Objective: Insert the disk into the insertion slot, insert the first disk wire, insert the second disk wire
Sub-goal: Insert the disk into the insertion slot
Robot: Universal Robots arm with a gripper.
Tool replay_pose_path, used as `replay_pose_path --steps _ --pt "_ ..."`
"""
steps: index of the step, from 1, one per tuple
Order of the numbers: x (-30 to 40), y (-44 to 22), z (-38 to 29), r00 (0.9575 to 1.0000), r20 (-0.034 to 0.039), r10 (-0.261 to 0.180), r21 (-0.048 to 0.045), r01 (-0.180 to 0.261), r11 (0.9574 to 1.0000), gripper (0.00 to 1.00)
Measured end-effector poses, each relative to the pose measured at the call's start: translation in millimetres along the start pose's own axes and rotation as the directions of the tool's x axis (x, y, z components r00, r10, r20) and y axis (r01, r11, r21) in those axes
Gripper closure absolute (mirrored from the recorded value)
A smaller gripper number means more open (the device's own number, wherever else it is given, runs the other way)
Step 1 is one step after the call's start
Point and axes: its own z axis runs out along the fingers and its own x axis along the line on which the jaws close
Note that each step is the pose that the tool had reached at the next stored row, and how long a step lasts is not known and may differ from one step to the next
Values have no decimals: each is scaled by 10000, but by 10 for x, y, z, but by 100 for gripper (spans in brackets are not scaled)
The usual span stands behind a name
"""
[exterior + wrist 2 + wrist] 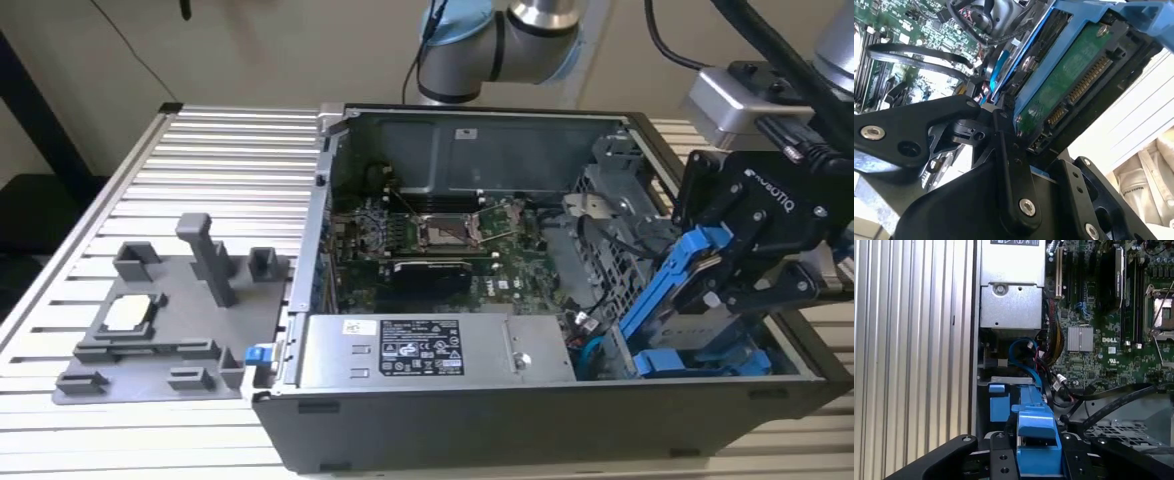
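The disk (681, 285), in its bright blue frame, hangs steeply tilted at the exterior view's right end of the open computer case. My black gripper (742, 262) is shut on it. The disk's lower end dips toward the insertion slot (694, 352) in the grey drive cage, where more blue plastic shows. In the second wrist view the disk's green circuit board and connector (1074, 80) face the camera, above a black finger (1010, 165). In the first wrist view the blue frame (1036, 432) sits between the fingers (1000, 460). A loose blue cable (1023, 356) and other wires lie by the cage.
The silver labelled power-supply box (414, 350) fills the case's front. The motherboard (441, 240) lies behind it. A grey fixture plate (160, 320) with posts rests on the ribbed table at the exterior view's left. Black cables (1114, 400) arch over the cage.
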Motion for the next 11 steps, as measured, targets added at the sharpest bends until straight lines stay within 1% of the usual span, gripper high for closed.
replay_pose_path --steps 9,10,11 --pt "0 0 1 10000 27 -2 1 2 10000 67" --pt "-1 -2 4 10000 42 -6 4 6 10000 67" --pt "-1 -1 3 10000 38 -5 2 5 10000 66"
